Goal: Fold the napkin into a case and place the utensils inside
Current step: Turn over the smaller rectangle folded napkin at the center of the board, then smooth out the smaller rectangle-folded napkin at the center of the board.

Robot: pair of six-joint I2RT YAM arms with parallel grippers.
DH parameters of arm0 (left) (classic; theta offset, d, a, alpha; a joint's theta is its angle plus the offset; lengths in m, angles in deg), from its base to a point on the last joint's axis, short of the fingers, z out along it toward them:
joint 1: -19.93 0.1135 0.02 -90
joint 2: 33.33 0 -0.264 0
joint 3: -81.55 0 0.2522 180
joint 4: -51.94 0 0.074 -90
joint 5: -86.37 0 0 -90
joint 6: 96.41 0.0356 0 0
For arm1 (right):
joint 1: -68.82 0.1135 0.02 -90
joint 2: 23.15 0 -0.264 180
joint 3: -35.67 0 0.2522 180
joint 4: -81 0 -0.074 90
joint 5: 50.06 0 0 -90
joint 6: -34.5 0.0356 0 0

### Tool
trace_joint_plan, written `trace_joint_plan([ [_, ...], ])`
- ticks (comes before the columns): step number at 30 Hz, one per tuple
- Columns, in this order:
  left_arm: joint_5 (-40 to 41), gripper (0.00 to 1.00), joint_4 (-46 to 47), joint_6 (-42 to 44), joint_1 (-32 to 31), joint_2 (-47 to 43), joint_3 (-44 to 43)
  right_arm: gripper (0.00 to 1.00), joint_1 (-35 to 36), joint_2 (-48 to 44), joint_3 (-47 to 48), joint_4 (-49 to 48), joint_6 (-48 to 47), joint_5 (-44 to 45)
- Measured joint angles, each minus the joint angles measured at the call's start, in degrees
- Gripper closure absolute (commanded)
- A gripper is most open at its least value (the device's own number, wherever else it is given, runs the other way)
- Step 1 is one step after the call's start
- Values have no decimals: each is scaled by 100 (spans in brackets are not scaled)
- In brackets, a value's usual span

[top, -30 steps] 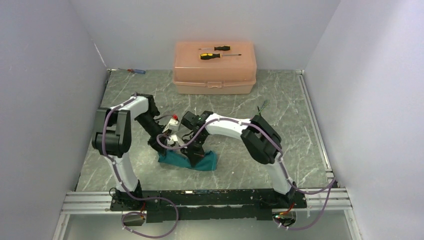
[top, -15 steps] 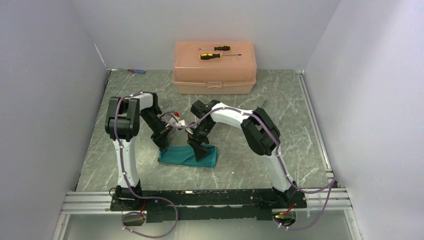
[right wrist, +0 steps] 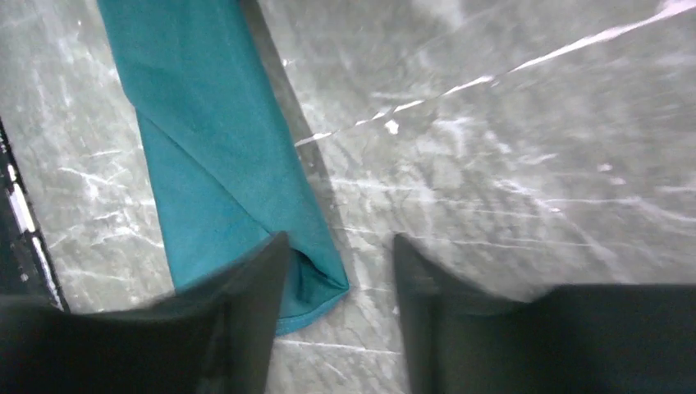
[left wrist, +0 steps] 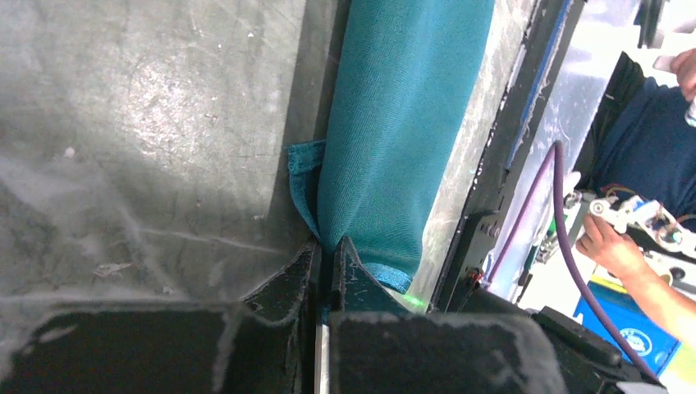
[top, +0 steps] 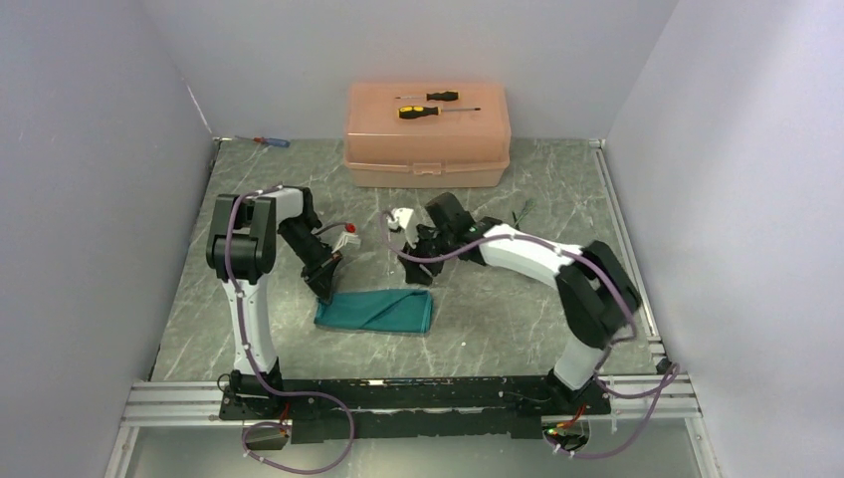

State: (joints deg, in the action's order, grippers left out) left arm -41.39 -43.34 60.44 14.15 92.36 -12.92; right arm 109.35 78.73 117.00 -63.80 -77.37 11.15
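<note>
The teal napkin lies on the table as a long narrow folded strip, in front of both arms. My left gripper is shut on its left end. In the left wrist view the jaws pinch the cloth edge and the napkin stretches away from them. My right gripper hangs open just behind the strip's right end. In the right wrist view it holds nothing, and the napkin has its corner beside the left finger. A small green thing lies at the back right. The spoon I cannot pick out.
A peach plastic box stands at the back with two yellow-and-black screwdrivers on its lid. A small red-and-blue screwdriver lies in the back left corner. Grey walls close three sides. A metal rail runs along the near edge.
The right gripper opened, let go of the napkin and pulled up and back from it. The left gripper moved down with the cloth's end, and the napkin now lies flat and stretched.
</note>
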Motion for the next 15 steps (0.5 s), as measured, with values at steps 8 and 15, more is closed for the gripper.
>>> trace_joint_plan([
  [8,59,97,844,-922,7,-610,505,100,111,-1366,-1784,-3045,1696,308],
  [15,256,89,1405,-1311,-17,-1084,894,100,1126,-426,-2039,-5075,2662,81],
])
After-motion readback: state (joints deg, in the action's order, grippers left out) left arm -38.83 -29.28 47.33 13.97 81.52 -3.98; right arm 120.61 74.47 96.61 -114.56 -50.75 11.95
